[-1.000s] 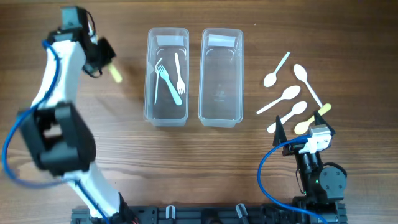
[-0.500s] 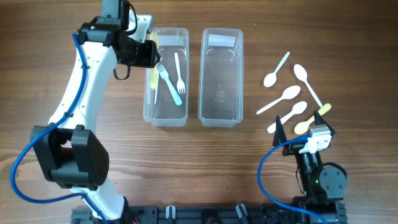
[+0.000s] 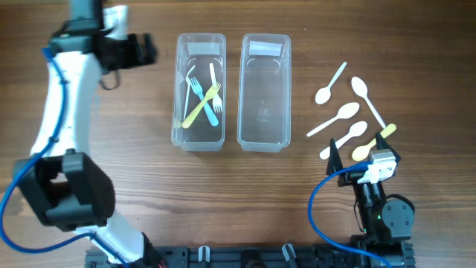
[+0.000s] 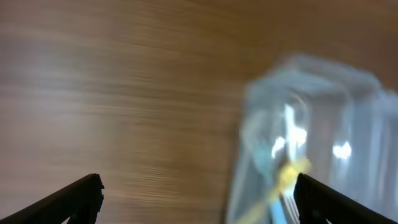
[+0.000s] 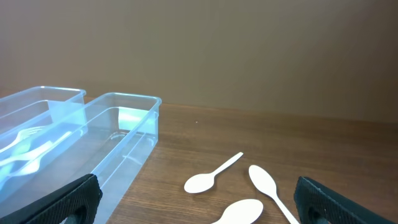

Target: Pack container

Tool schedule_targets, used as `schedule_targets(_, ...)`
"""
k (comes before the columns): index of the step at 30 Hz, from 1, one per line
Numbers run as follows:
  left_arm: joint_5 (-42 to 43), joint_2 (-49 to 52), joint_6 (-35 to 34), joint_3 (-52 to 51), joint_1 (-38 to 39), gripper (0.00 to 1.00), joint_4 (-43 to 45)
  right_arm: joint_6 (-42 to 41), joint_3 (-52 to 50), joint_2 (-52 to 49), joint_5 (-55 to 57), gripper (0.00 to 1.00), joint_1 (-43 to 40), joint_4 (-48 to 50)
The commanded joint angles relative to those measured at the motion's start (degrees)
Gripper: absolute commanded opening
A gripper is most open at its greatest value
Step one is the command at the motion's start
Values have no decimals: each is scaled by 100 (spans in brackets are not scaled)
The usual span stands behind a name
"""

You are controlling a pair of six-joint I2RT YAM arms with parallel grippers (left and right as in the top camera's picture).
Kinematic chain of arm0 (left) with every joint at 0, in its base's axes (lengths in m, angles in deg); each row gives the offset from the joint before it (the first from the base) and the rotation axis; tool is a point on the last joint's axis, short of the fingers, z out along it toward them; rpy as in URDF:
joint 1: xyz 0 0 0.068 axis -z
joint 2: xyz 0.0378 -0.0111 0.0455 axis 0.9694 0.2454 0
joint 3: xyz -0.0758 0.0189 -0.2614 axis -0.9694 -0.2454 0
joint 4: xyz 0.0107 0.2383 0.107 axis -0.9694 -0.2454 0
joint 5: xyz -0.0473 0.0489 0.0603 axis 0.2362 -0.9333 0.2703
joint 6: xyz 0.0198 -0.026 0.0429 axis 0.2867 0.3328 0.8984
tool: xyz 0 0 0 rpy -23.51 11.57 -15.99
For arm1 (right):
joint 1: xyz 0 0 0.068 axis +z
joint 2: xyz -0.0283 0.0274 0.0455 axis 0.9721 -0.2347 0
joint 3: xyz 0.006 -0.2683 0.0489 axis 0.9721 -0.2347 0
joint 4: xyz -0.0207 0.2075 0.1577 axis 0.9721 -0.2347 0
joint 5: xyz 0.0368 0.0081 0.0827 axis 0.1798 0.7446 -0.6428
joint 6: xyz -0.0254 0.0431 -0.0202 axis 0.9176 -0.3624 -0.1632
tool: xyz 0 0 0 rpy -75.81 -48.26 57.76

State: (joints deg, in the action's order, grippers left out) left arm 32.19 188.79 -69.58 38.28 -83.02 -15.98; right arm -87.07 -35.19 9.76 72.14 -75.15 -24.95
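**Left gripper** [image 3: 140,50]: Jaws stand wide apart and hold nothing. The wrist view is blurred, but the gap between the two fingertips shows bare table [image 3: 149,171] and part of the left container. The gripper hangs beside the left container [image 3: 199,128], outside its wall. From the overhead view the tub is just to the gripper's right. From the wrist view it is ahead and to the right.

**Left container:** Holds the forks. A yellow fork [image 3: 195,112] lies slantwise on top of a blue fork [image 3: 204,103] and the white forks [image 3: 214,83]. All lie inside the walls. Judgement: the slant and the crossing suggest pieces dropped in from above rather than laid in order.

**Right container** [image 3: 264,132]: Sits just beside the first, on its far side from the left gripper. It appears empty.

**Right gripper** [image 5: 196,198]: Jaws wide and holding nothing. It is raised above the table near the table's front edge. The white spoons [image 3: 343,114] lie loose on the table ahead of it, and a yellow spoon [image 3: 370,144] lies close to its fingertips. The right container is ahead and to its left.

**Assessment:** Cutlery appears sorted by kind, forks to one tub, with the second tub likely reserved for spoons. Fork packing looks complete or nearly so. No spoon is packed yet. The spoons lie within the right arm's side, which would explain its open, waiting posture.
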Motion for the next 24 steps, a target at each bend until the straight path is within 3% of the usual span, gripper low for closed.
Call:
schedule_targets(1, -328, -188, -1014, 59, -581, 100, 105, 28, -9, 11, -31, 100, -17, 31)
schedule_targets(10, -330, -188, -1126, 59, -1191, 100, 61, 31, -9, 11, -31, 100, -20, 31)
schedule_targets(24, -330, -188, -1126, 59, -1202, 100, 61, 28, -9, 11, -31, 100, -20, 31)
